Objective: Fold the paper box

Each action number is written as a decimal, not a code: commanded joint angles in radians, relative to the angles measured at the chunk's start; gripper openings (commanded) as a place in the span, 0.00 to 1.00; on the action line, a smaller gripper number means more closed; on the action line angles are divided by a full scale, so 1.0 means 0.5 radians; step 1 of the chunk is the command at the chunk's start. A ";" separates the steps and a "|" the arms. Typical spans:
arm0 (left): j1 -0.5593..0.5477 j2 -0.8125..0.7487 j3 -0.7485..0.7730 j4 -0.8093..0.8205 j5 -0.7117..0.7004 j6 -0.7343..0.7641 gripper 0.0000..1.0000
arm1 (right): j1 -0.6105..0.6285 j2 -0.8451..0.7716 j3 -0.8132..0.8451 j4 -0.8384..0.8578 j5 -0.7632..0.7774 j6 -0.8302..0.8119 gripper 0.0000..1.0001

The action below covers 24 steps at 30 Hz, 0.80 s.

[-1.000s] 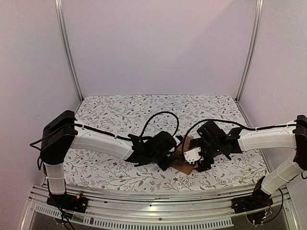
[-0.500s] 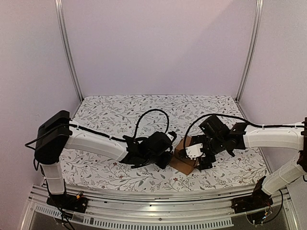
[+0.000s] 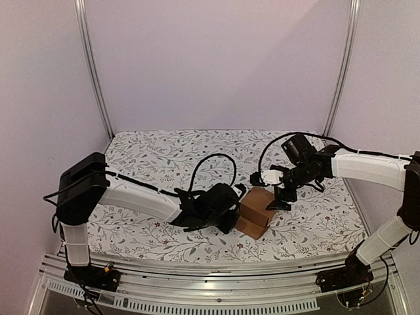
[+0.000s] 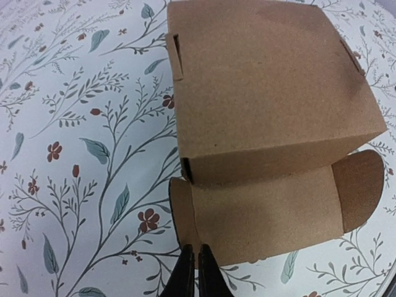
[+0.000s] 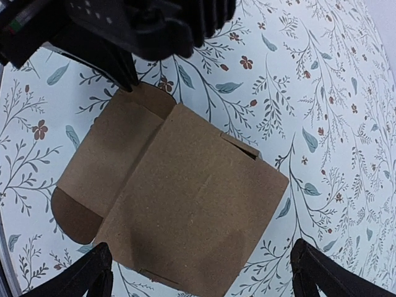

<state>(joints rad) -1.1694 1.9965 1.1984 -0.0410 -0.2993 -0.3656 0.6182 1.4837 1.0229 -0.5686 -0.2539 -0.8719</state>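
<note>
**Folded box sits between two arms on a flowered surface**

The surface [image 3: 164,157] is covered in a white cloth printed with thin branches, grey-green leaves and small red flowers; it runs back to plain pale lilac walls, with a metal post [image 3: 92,65] rising at each far corner and a metal rail [image 3: 197,275] along the near edge carrying both arm bases.

The paper box [image 3: 257,205] stands a little right of centre, toward the near side; it is plain brown cardboard, folded into a block with its top closed; one long flap [image 4: 266,213] with rounded end tabs lies out flat on the cloth at the box's near-left side.

The left gripper [image 4: 193,273] reaches in low from the left; its fingers are pressed together, the tips right at the outer edge of that flap; whether any cardboard is pinched between them cannot be told.

The right gripper [image 3: 270,190] hangs above the far-right part of the box, clear of it; its fingers stand wide apart, one to each side of the box in the right wrist view, holding nothing.
</note>
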 commanded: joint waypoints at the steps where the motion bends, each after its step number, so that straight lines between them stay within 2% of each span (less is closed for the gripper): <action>1: 0.019 0.023 0.059 0.020 -0.054 0.174 0.02 | -0.001 0.166 0.078 0.001 -0.005 0.173 0.99; 6: 0.047 0.030 0.095 0.012 -0.068 0.358 0.00 | -0.003 0.237 0.137 -0.027 0.043 0.348 0.99; 17: 0.162 0.046 0.158 0.010 0.089 0.542 0.01 | -0.014 0.285 0.340 -0.406 0.012 0.700 0.99; 21: 0.161 -0.060 0.098 -0.077 0.113 0.321 0.30 | -0.059 0.212 0.354 -0.429 0.006 0.735 0.99; 24: 0.149 -0.147 -0.039 0.018 0.186 0.175 0.38 | -0.130 0.191 0.364 -0.400 0.051 0.715 0.99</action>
<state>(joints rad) -1.1007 1.9915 1.2415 -0.0433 -0.2558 -0.1787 0.5980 1.6073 1.1797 -0.7422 -0.2447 -0.5411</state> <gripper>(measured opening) 0.353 0.988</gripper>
